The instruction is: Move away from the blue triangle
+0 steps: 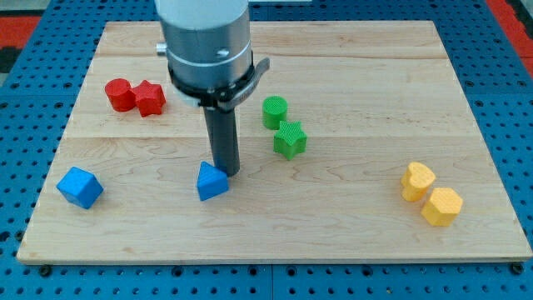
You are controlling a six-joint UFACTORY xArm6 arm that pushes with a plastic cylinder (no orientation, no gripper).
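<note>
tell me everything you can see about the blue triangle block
The blue triangle block is a small, solid-looking wedge with a matte, plastic-like surface and one corner pointing toward the view's top. It lies flat on the light wooden board, near the bottom centre. My tip stands right at its upper right edge, seemingly touching it. No other block touches it; the blue cube-like block sits well off to the view's left.

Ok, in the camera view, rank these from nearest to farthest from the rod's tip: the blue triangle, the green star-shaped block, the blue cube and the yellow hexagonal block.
1. Blue triangle, right against my tip, on its left.
2. Green star-shaped block, up and to the right.
3. Blue cube, far left.
4. Yellow hexagonal block, far right, near the board's bottom edge.
</note>
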